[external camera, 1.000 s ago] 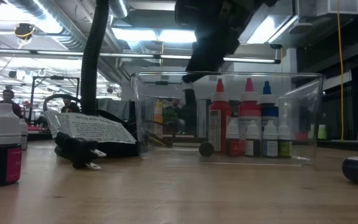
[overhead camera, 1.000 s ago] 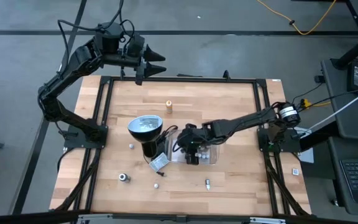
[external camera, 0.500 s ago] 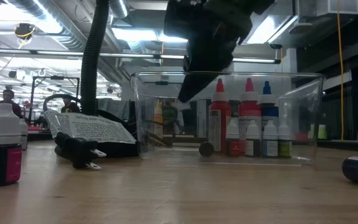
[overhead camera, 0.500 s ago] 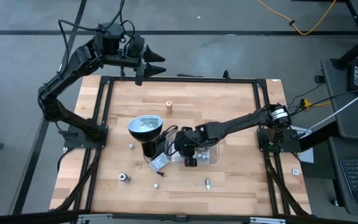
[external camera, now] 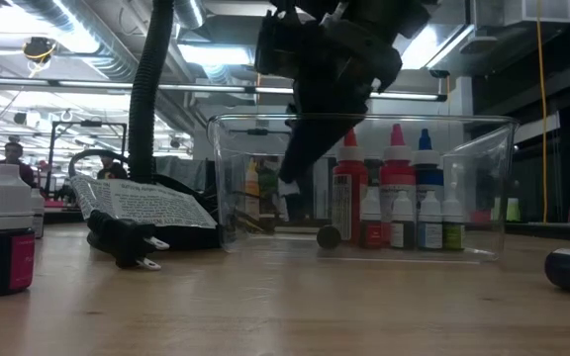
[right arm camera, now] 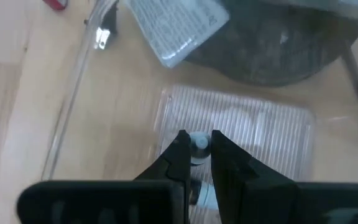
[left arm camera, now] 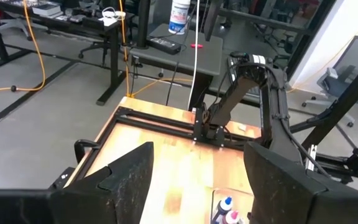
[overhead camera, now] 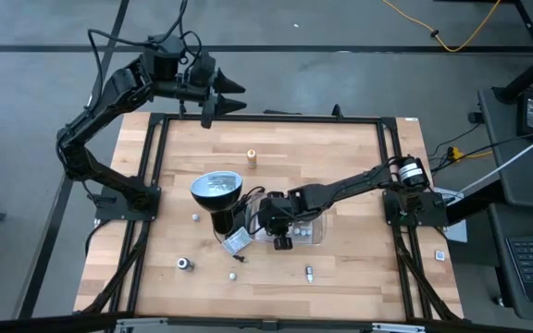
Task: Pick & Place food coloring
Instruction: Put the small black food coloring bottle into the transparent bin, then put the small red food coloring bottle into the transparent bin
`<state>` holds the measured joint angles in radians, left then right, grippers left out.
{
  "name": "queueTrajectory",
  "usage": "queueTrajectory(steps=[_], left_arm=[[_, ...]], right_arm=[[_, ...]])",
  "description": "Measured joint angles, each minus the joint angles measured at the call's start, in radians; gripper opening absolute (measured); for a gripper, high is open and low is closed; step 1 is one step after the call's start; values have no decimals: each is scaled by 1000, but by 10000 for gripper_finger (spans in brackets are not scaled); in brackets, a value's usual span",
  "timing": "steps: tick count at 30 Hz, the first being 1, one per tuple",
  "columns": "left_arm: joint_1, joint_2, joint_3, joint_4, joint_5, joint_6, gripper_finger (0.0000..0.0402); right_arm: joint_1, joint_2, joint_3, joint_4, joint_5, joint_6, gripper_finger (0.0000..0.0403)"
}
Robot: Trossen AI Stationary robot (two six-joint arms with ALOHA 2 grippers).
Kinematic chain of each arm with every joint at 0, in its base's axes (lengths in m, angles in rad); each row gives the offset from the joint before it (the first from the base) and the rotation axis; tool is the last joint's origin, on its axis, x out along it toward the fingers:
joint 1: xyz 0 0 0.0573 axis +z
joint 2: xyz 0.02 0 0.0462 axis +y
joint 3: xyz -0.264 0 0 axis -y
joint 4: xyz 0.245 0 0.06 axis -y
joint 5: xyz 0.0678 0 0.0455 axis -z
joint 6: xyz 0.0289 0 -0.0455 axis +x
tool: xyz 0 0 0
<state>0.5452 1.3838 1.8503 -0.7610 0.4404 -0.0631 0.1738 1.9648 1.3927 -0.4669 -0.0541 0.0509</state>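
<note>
Bottle (right arm camera: 199,144) of food coloring is riding pinched in our right end effector (right arm camera: 197,149), closed on it above the clear tray (right arm camera: 241,118); we should be lowering straight, releasing it upright beside 1 standing row.

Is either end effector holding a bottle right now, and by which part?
Yes: the right end effector grips a small bottle at its pale cap, over the clear tray. The left end effector holds nothing.

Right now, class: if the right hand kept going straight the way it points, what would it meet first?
Most likely the floor of the clear tray, with the small bottle it grips landing first; depth is hard to judge.
</note>
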Motion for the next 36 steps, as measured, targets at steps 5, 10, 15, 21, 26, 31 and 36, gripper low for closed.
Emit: queueTrajectory(steps=[5,10,15,21,26,31,36], left_arm=[[0,0,0,-12,0,7,243],[0,0,0,-12,0,7,246],[0,0,0,-12,0,6,244],[0,0,0,-12,0,6,244],[0,0,0,-11,0,6,246],[0,0,0,-11,0,6,243],[0,0,0,-11,0,6,244]], right_arm=[[0,1,-21,4,-1,14,45],[0,1,-22,15,0,15,55],[0,1,-22,14,32,19,93],[0,1,-22,13,33,19,106],[0,1,-22,13,34,20,102],[0,1,14,-68,34,84,105],[0,0,82,-172,34,105,107]])
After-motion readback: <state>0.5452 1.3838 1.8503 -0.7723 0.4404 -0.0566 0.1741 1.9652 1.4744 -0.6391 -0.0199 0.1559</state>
